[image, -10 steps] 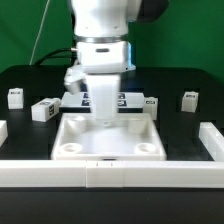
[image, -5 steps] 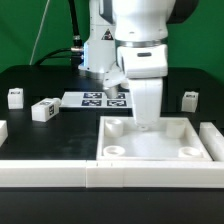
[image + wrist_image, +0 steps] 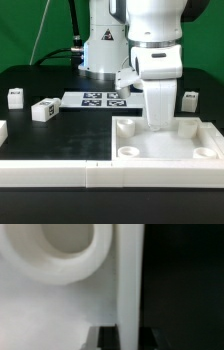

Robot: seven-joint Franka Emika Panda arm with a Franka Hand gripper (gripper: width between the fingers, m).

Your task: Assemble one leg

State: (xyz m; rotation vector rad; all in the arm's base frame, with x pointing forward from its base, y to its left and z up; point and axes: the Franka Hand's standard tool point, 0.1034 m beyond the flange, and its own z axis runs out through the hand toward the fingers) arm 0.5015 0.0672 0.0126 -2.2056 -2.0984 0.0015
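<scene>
Grips, with the claw (image 3: pixel 158 124) lowered at the far side of the large flat white plastic tray-like panel with round corner sockets (image 3: pixel 170 150), what looks like that panel's thin upright wall. Shows, in the wrist view, this wall running between the two dark fingers (image 3: pixel 99 339), apparently clenched on it, beside one round socket (image 3: pixel 88 264). Keeps the panel flat on the black bench (image 3: pixel 40 140), close against the long white stop rail (image 3: pixel 50 174) at the front, toward the exterior view's right.

Leaves no leg fitted. Places one small white stubby plastic leg with a square black-and-white tag (image 3: pixel 42 110) and a second (image 3: pixel 15 97) well apart from the panel, toward the exterior view's left. Places a third (image 3: pixel 189 100) just behind the panel, near the arm.

Risks, probably:
- Twisting the panel about so narrow a hold, should any push meet the rail unevenly; would leave the sockets skewed for seating a leg later.
- Riding the front edge up onto the rail, if pressed too hard or slightly downward.
- Dragging the panel out of place, if raised before fully letting go of the wall.
- Knocking over the third leg when swinging away, given how near it stands; would spoil the later pickup.
</scene>
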